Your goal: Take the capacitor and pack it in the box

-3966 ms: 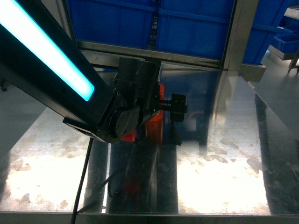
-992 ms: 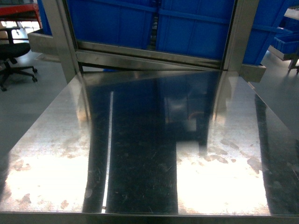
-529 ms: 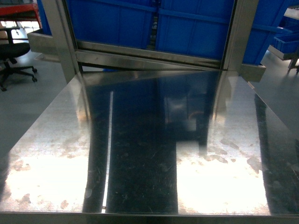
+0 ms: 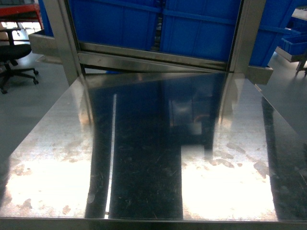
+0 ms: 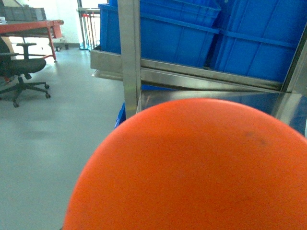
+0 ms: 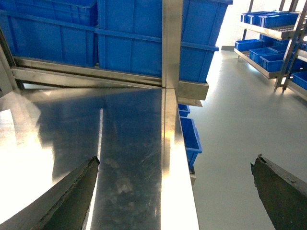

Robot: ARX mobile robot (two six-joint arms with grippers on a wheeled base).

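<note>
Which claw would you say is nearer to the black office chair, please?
Left, probably. Its wrist view shows the office chair off to the left across the floor; the right claw, open, hangs at the right edge of the steel table, with no chair in its view.

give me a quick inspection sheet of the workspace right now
surface: shiny steel table, scuffed and smudged, strong glare near the front edge
job's things: a rounded orange part, likely the capacitor, in the left gripper; no pink box in any view
clutter: nothing seen on the table
grippers: right gripper open, jaws wide apart over the table's right edge; the left wrist view is mostly blocked by a rounded orange part, which the left gripper is holding
cables: nothing seen
surroundings: blue plastic bins on a steel rack behind the table, an office chair at left, more blue bins on shelving at right, grey floor
</note>
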